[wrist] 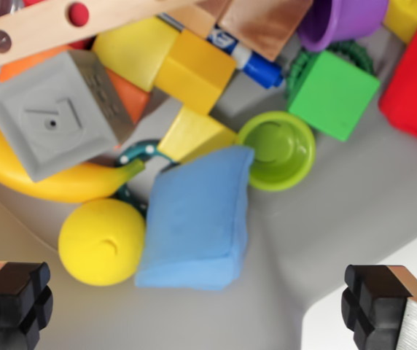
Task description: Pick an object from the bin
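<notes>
Hovering above a cluttered bin (354, 211), the gripper (201, 306) has its two black fingertips (17, 295) spread wide at the bottom corners of the wrist view, with nothing between them. Just above the gap, a blue cushion-like pad (197, 219) lies tilted on the grey bin floor, touching a yellow ball (101, 240) on the wrist view's left. A lime green cup (276, 149) sits mouth-up beside the pad's upper corner. A yellow banana (41, 179) curves under a grey cube (52, 117), and a teal ring (139, 153) peeks out between the banana and the pad. Two yellow blocks (195, 69) rest near the middle, one above the other. A blue marker (245, 58) lies behind them, under a wooden piece (263, 25). A green cube (332, 93) stands toward the wrist view's right, near a red object (416, 80) and a purple cup (340, 20). A wooden bar (70, 25) with holes crosses the top left corner.
</notes>
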`<state>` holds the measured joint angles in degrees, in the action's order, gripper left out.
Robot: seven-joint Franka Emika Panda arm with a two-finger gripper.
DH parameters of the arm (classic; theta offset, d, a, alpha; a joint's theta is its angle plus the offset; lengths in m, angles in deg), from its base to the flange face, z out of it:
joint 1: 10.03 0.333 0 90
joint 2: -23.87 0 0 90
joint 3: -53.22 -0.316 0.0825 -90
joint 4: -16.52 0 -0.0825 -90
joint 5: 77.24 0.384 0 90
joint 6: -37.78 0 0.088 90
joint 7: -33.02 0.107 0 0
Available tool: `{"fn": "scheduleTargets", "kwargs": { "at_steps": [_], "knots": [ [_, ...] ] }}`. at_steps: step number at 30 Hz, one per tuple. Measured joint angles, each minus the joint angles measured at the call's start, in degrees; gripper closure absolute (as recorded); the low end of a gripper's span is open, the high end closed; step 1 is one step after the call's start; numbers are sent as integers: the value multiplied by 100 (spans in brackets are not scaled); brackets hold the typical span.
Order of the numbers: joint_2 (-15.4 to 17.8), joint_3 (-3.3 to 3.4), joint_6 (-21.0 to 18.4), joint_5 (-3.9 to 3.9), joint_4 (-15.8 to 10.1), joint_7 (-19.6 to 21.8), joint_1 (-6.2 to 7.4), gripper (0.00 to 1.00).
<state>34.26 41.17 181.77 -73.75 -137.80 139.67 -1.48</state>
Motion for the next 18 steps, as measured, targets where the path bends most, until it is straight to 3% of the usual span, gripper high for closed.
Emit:
{"fn": "scheduleTargets", "kwargs": {
  "at_steps": [8, 11, 14, 18],
  "knots": [
    [14, -255, 281, 146, -308, 743, 196, 0],
    [-12, -329, 403, 159, -389, 914, 249, 0],
    [-187, -343, 617, 131, -415, 979, 245, 0],
    [-641, -342, 1003, -12, -421, 1081, 198, 0]
  ]
}}
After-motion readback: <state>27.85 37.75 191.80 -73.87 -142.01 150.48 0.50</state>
